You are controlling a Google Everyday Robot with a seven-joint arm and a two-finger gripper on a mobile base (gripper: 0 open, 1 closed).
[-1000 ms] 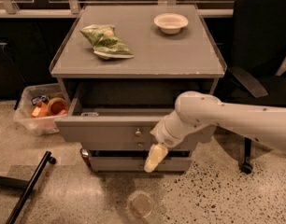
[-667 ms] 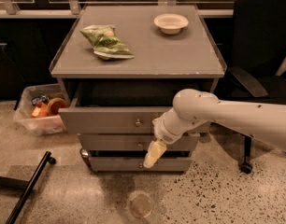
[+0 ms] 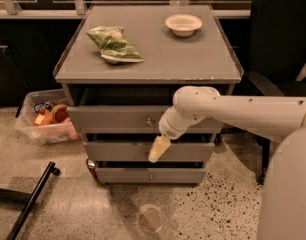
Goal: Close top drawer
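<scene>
The top drawer is the uppermost of three grey fronts on a grey cabinet, with a small round knob at its centre. It stands out a little from the cabinet, with a dark gap above its front. My white arm reaches in from the right across the drawer's right half. My gripper, cream coloured, hangs below the drawer's lower edge, just right of the knob, in front of the middle drawer. The bottom drawer is shut.
On the cabinet top lie a green snack bag and a white bowl. A clear bin with items stands on the floor left. A black chair is right. A black bar and a round clear lid lie on the floor.
The top drawer has slid inward and now sticks out far less. My arm and gripper have moved toward the cabinet with it.
</scene>
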